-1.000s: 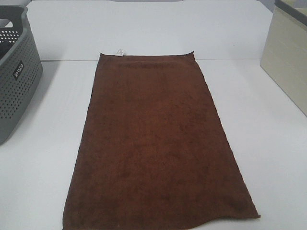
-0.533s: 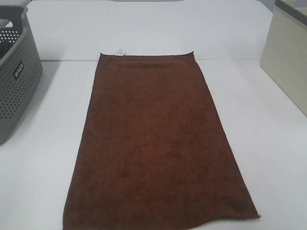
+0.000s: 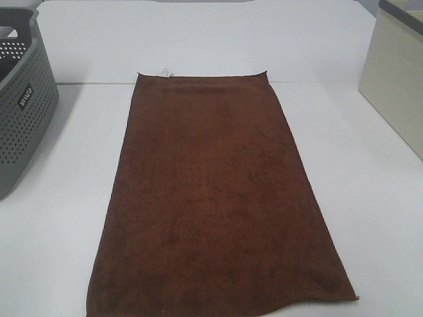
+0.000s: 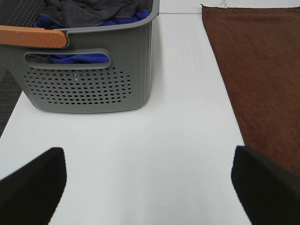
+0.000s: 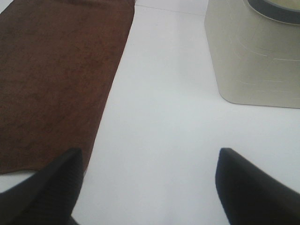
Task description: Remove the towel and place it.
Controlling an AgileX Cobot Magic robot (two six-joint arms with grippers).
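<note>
Towel [image 3: 215, 198] lies spread flat on the white table [image 3: 370, 198], its white tag [image 3: 165, 71] at the far short edge, between the gray laundry basket [image 3: 20, 112] and a beige bin [image 3: 396, 79], while both grippers [image 4: 150, 180] [image 5: 150, 180] hover wide apart, empty.

A plain white table [image 3: 370, 218] fills the whole exterior high view, evenly lit, soft shadows only. A thin seam line crosses it toward the far edge. At the left edge sits a grey perforated laundry basket [image 3: 23, 109] with an orange handle [image 4: 33, 36], and dark grey and blue cloth is heaped inside. At the far right corner stands a pale beige bin [image 3: 396, 82], its dark rim just showing. Dark flooring [image 4: 8, 101] peeks past the table's left edge.
</note>
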